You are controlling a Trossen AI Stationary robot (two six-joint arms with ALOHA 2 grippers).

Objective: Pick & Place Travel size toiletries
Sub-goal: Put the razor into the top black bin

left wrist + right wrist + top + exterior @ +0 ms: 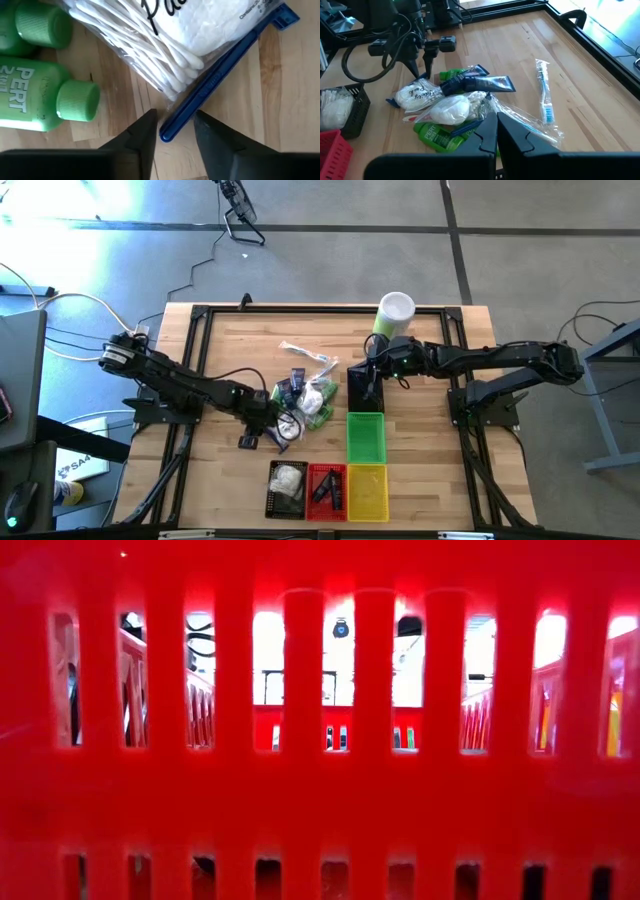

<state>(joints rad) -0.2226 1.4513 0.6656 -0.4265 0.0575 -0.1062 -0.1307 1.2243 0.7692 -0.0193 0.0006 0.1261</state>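
The travel size toiletries lie in a pile (305,395) mid-table. The left wrist view shows two green bottles (30,95), a clear bag of cotton swabs (145,40), a white pouch (220,20) and a blue stick (225,65), all flat on the wood. My left gripper (175,127) is open and low over the pile's near-left side, one fingertip on each side of the stick's free end (169,132). My right gripper (496,131) is shut and hangs above the table right of the pile. Dark blue tubes (480,82) and a clear-wrapped toothbrush (545,97) lie beyond it.
A green basket (366,435) stands right of the pile. Black (287,488), red (326,490) and yellow (367,490) baskets line the near edge. A tall green-and-white canister (395,310) stands at the far edge. The red basket wall (320,790) fills the low view.
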